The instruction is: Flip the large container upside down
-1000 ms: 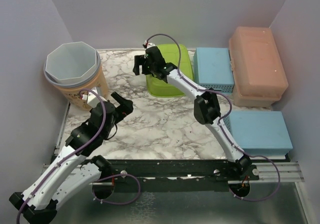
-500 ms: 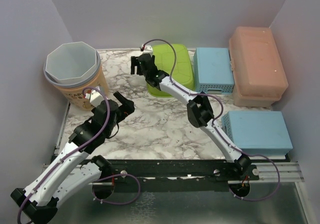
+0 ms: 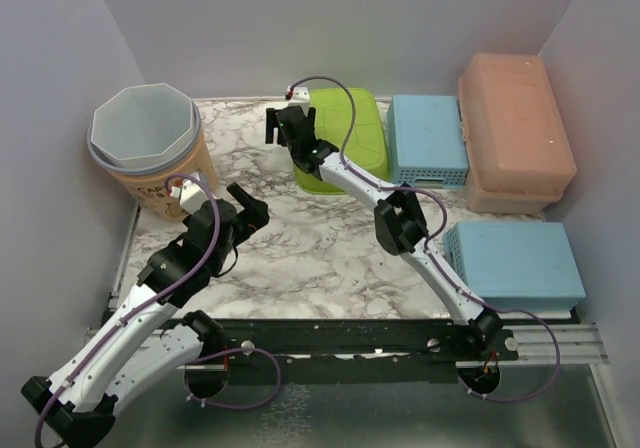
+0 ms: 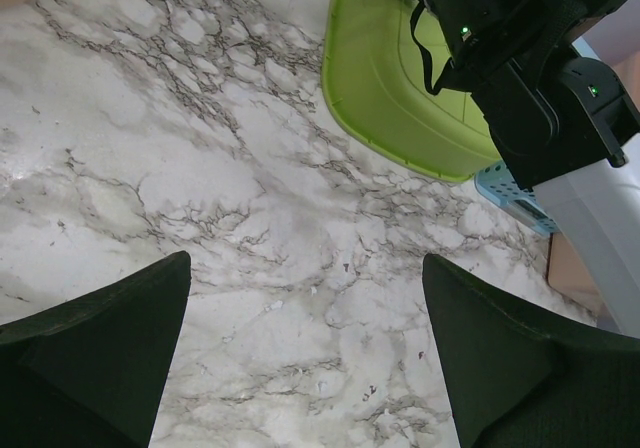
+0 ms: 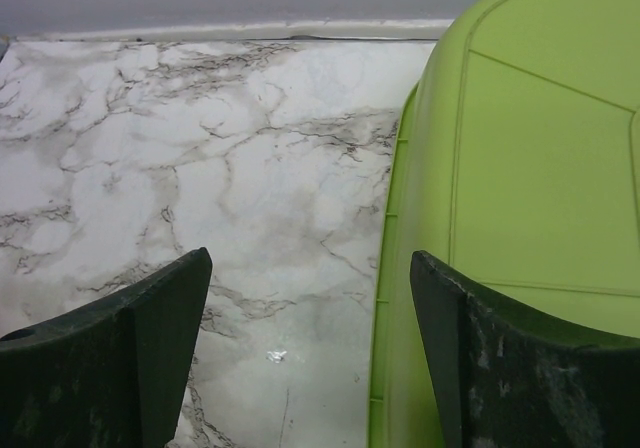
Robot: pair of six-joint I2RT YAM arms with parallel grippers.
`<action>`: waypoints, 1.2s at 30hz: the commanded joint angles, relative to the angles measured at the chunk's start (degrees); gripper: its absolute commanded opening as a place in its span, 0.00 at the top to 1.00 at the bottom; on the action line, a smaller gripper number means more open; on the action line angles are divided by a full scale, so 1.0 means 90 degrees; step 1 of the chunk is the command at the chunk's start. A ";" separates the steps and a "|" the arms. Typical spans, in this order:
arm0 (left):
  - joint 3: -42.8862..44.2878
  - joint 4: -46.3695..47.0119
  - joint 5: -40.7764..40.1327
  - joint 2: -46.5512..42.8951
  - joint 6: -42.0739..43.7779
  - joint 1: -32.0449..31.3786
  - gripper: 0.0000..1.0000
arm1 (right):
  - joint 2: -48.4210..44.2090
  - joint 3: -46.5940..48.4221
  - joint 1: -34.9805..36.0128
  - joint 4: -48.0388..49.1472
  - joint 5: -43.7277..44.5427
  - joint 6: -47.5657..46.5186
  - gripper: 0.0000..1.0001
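The large lime-green container (image 3: 352, 133) lies at the back middle of the marble table with a flat ribbed face up; it also shows in the right wrist view (image 5: 530, 168) and the left wrist view (image 4: 395, 88). My right gripper (image 3: 285, 123) hovers just left of its left rim, open, with only bare marble between the fingers (image 5: 310, 268); the right finger (image 5: 500, 358) hangs over the green edge. My left gripper (image 3: 248, 200) is open over the marble at left centre, apart from the container, with nothing between its fingers (image 4: 305, 278).
A beige bucket with a white lining (image 3: 145, 133) stands open at the back left. Two blue boxes (image 3: 427, 138) (image 3: 518, 265) and a salmon box (image 3: 515, 128) fill the right side. Walls close in the left, back and right.
My right gripper is still at the left rim of the green container. The left gripper has stayed in place. Both stay open.
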 commanded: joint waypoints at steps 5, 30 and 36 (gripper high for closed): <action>-0.0126 -0.0043 0.0063 -0.0023 0.0166 0.0026 0.01 | -0.1100 -0.0546 -0.0161 0.0078 -0.1254 -0.0066 0.12; 0.2531 0.1945 0.1293 0.4231 0.2200 0.0815 0.01 | -0.9322 -0.9910 -0.0723 -0.1262 -0.0120 0.2260 0.06; 0.4372 0.2247 0.2109 0.6480 0.2632 0.1377 0.01 | -1.0858 -1.1680 -0.0719 -0.0709 -0.2111 0.2564 0.07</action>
